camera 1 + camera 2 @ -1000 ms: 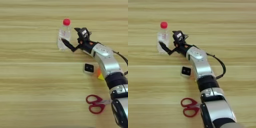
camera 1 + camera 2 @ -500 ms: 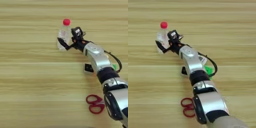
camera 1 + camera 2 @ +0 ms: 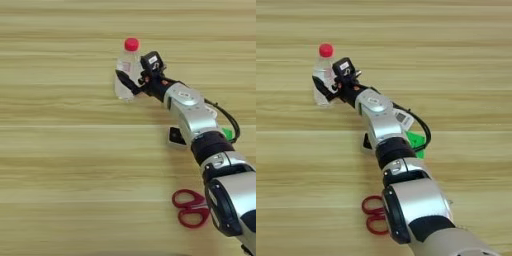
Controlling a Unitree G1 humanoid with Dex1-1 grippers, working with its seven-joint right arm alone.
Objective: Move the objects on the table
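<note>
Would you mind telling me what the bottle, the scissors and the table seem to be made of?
The bottle looks like thin clear plastic: the wood shows through it, and its cap is opaque red. The scissors have glossy red handles, probably plastic; the blades are hidden. The table looks like matte light wood or wood-grain laminate, with lengthwise streaks.

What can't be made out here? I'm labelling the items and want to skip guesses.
- Puzzle cube: only green slivers show beside the forearm in both views.
- Small cube: partly under the arm.
- Scissors: blades hidden by the arm.
- Gripper at the bottle: grip unclear.
- Remote: no view shows it.
</note>
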